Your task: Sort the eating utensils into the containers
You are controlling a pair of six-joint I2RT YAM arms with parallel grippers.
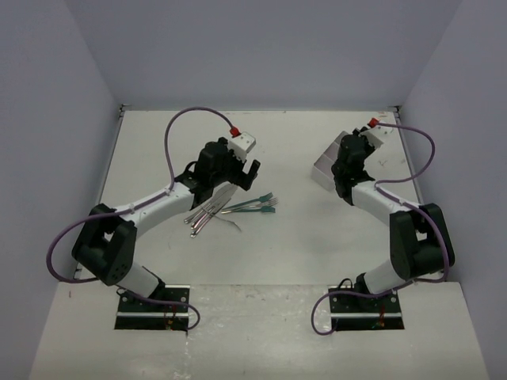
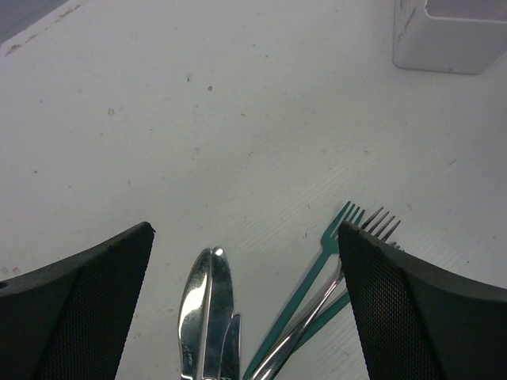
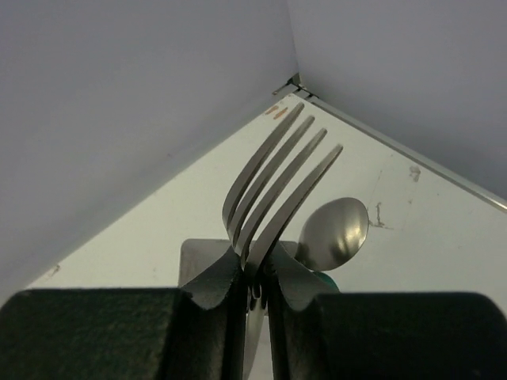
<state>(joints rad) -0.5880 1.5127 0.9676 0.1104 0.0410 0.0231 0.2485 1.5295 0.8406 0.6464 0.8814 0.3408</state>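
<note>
Over on the left, the left gripper [image 1: 242,170] hangs above the far end of a pile of silver cutlery [image 1: 207,212] lying on the table [image 1: 317,237]. Its fingers [image 2: 79,309] are spread wide apart with nothing between them. From its wrist camera, two shiny knife blades [image 2: 207,309] lie side by side below the gap. Nearer the right finger are a teal fork [image 2: 321,257] and the tines of a metal fork [image 2: 380,226], the handles crossing one another.

From above, the silver handles fan out toward the near left. The teal forks [image 1: 257,204] stick out of the pile to the right, tines pointing right.

Farther right, well apart from the pile, stands the white box [image 1: 325,168], partly hidden by the right arm. The right gripper [image 1: 348,162] sits right over it.

The right gripper's fingers [image 3: 214,289] are pressed together on the neck of a silver fork [image 3: 277,182], whose four tines stick out past the fingertips toward the back corner of the table. Just beside the right finger is the bowl of a spoon [image 3: 333,233], with a bit of teal beneath it. I cannot tell which compartment it is in.
</note>
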